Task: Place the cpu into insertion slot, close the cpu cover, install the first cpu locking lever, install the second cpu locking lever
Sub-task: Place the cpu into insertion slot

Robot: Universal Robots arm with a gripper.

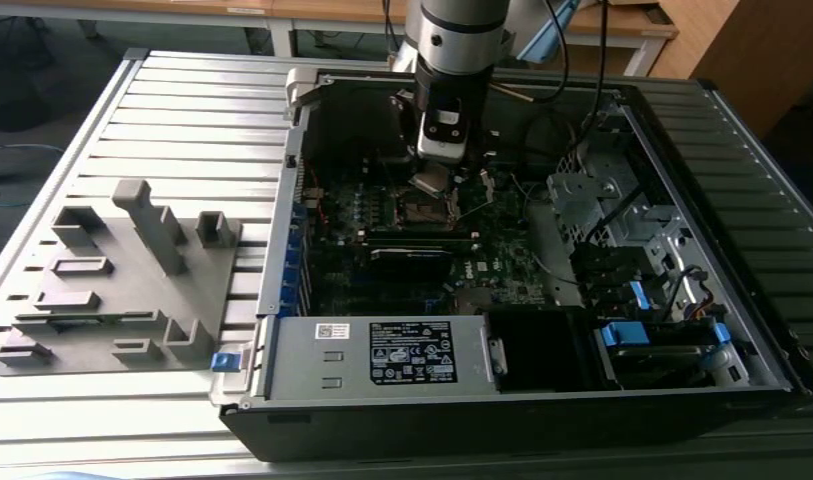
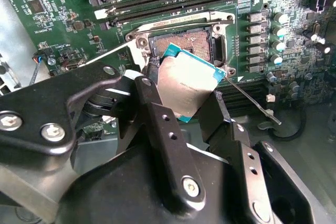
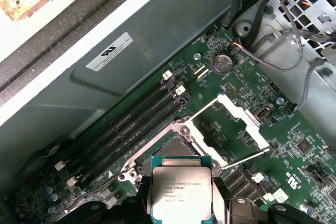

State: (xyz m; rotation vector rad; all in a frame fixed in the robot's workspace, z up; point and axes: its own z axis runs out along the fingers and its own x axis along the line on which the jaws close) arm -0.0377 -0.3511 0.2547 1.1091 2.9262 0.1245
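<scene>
- Hand (image 2: pixel 186 85): narrow, its fingers (image 2: pixel 157 108) clamped on opposite edges of the cpu (image 2: pixel 189 80), whose metal top faces the wrist.
- Insertion slot (image 2: pixel 185 41): just beneath the chip, uncovered; chip not seated.
- Cpu cover (image 3: pixel 239 111): swung up just past the slot.
- Locking lever (image 2: pixel 247 100): thin rod, raised beside the slot.
- Motherboard (image 3: pixel 299 161): green, beneath all of these.
- Computer case (image 1: pixel 513 410): lies on its side on the slatted surface (image 1: pixel 179 120).

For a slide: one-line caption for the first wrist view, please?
Gripper holds the cpu close over the bare insertion slot, with the cpu cover standing open.
</scene>
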